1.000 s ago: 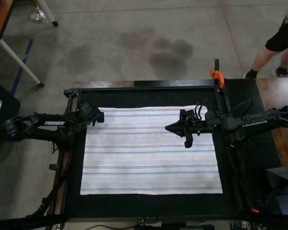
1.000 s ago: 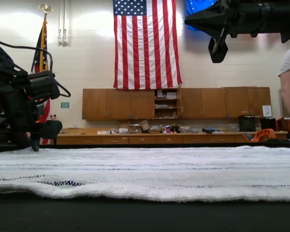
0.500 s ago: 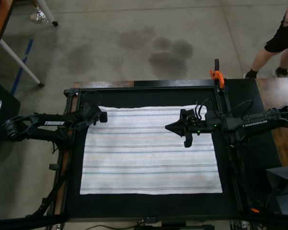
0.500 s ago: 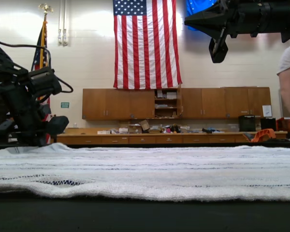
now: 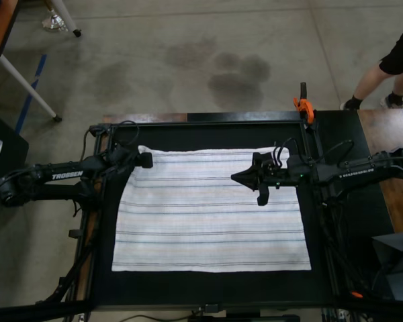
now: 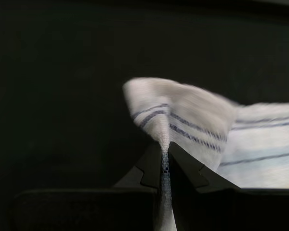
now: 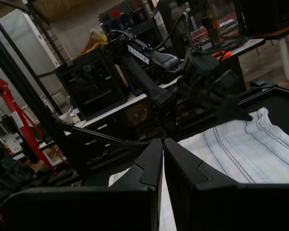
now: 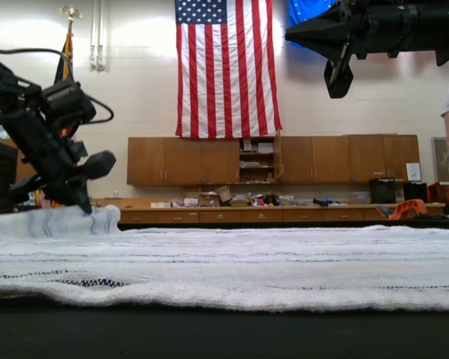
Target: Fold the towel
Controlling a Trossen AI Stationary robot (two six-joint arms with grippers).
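The towel (image 5: 211, 208), white with thin dark stripes, lies spread flat on the black table (image 5: 208, 285). My left gripper (image 5: 140, 160) is shut on its far corner on the top view's left. In the left wrist view the fingertips (image 6: 180, 161) pinch a raised fold of the towel (image 6: 197, 120). The exterior view shows that corner (image 8: 56, 221) lifted a little off the table under the left gripper (image 8: 81, 203). My right gripper (image 5: 239, 178) hovers high over the towel's far right part, shut with nothing in it (image 7: 163, 147).
An orange clamp (image 5: 303, 105) is fixed to the table's far edge. A person (image 5: 389, 60) stands past the far right corner. A wooden surface (image 5: 389, 154) adjoins the table on the right. Black table margins frame the towel on all sides.
The left gripper has risen and shifted slightly inward, pulling the towel's corner up off the table. The right arm has stayed still. The person has stepped a little to the right.
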